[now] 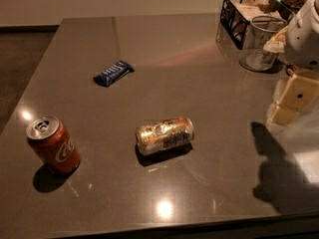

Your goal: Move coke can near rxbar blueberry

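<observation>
The coke can (54,145), red with white script and a silver top, stands upright at the front left of the dark table (199,73). The rxbar blueberry (113,72), a flat dark blue bar, lies farther back, left of centre. My gripper (290,101) hangs at the right edge of the view, above the table's right side, far from both the can and the bar. It holds nothing that I can see.
A gold-and-silver patterned can (165,135) lies on its side at the table's centre front. A clear plastic cup (259,43) and a black wire basket (242,15) stand at the back right. The table's front edge runs along the bottom.
</observation>
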You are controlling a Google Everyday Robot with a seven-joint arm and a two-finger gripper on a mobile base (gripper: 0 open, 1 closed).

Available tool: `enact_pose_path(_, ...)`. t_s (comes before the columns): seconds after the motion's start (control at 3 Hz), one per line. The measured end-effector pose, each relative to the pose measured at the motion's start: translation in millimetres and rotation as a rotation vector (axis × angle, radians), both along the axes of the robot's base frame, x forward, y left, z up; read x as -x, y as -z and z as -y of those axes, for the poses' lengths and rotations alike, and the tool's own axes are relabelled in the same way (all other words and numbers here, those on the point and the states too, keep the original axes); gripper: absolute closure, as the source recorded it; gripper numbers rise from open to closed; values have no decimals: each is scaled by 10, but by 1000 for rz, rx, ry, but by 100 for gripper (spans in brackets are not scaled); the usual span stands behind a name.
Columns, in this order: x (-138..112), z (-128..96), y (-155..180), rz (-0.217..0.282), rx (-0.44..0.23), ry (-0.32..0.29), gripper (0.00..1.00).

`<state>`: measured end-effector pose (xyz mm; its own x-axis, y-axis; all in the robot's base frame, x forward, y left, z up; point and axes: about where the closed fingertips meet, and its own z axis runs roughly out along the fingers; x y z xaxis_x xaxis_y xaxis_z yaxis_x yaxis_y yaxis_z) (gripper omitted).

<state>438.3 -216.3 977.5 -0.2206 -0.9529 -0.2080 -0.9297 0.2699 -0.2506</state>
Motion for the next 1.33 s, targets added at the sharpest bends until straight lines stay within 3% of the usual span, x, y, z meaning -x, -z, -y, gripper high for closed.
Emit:
enact_pose_path(0.33,0,0,0,0,0,0,0)
enact_pose_path(0.67,-11,-128,-35,2,-41,-33,0)
enact_pose_path(1.0,-16,-427,-81,-7,-139,-106,0)
enact_pose_path(1.33,49,-979,-115,-24,-269,-225,0)
